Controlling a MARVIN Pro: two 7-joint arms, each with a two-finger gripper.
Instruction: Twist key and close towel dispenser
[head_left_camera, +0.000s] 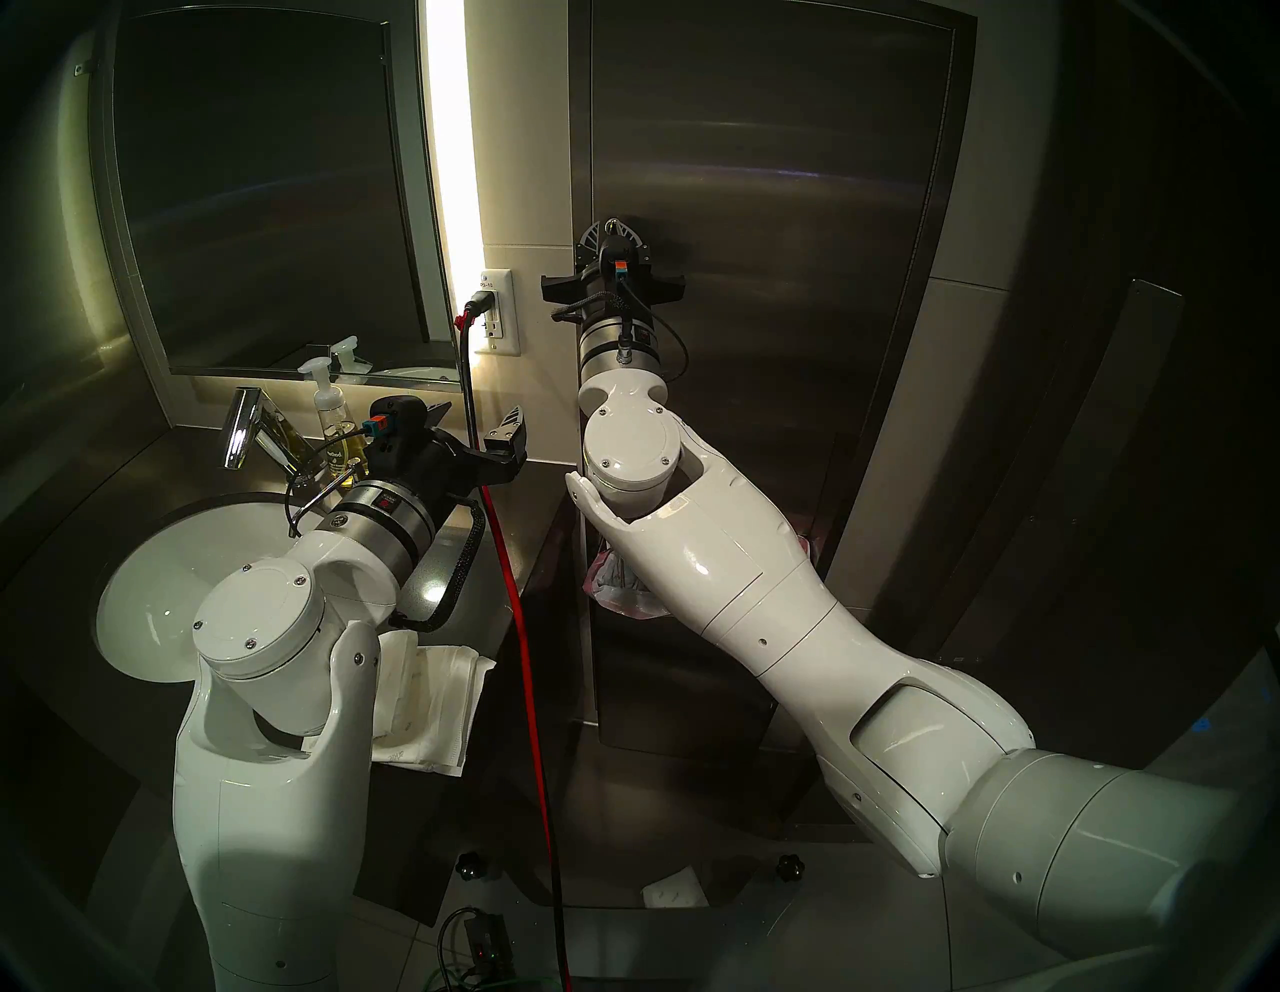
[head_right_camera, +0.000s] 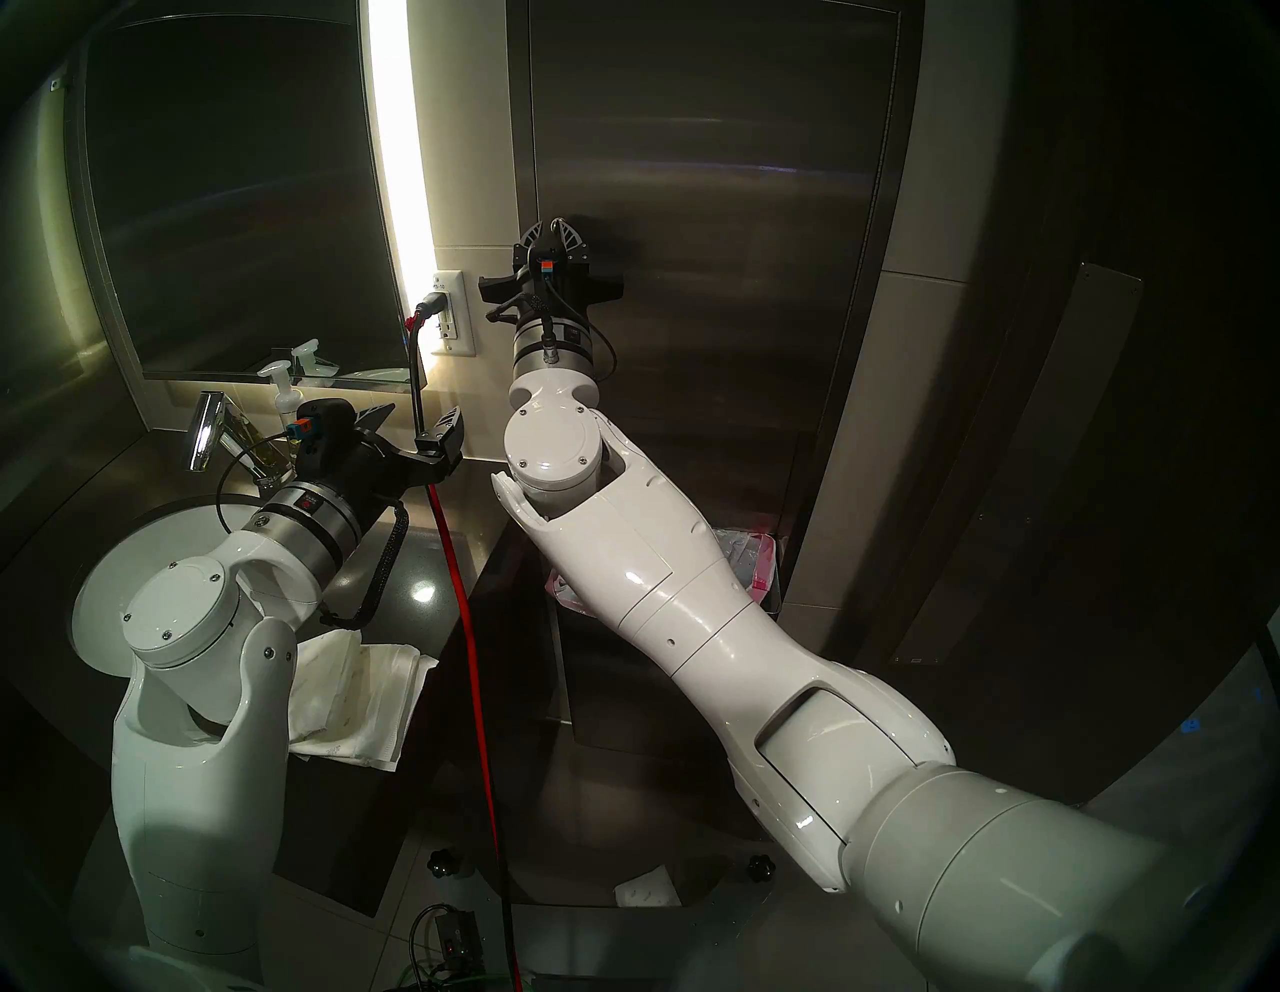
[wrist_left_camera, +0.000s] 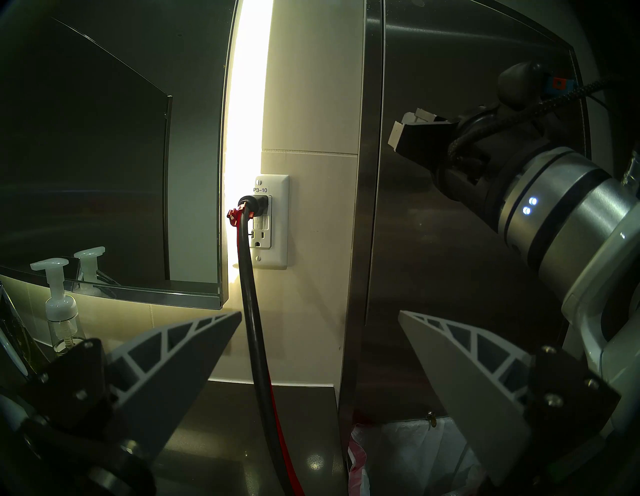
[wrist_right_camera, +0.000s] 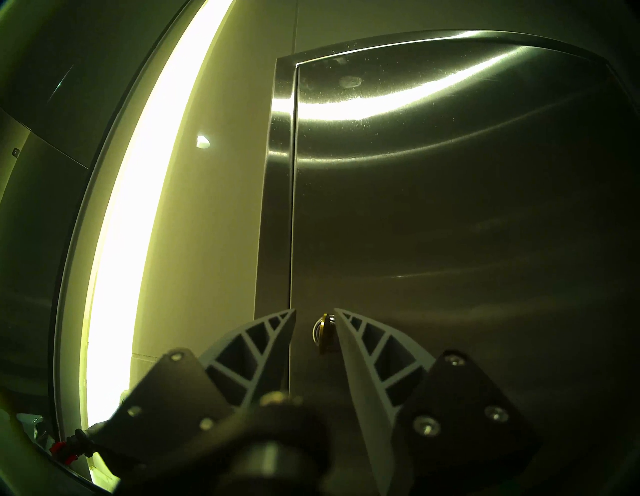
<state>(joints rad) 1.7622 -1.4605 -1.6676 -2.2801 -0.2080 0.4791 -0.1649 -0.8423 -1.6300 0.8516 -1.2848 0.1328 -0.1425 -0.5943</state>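
Right end effector (wrist_right_camera: 314, 320) is up at the dispenser (wrist_right_camera: 450, 207) door, fingers parted a little with the key (wrist_right_camera: 325, 333) between them. The key's right side looks to be touching or just off the right finger; clear gap on the left, so it's not clamped. The key sits in its lock cylinder at the door's left edge, head edge-on to the wrist cam, roughly vertical. Door looks flush with the frame from here, no visible gap at that edge.

Left end effector (wrist_left_camera: 318, 315) is parked over the sink counter (wrist_left_camera: 242, 433) near the outlet (wrist_left_camera: 272, 221), fingers wide apart, holding nothing.

Handling guess: key is small, rigid brass, thin and slick, with flat faces as the only decent purchase. Pinch across the flats of the head, close to the cylinder, and rotate about the lock axis; any off-axis load could slip it or bend it. Door is stiff sheet steel, so it should take a plain push fine.
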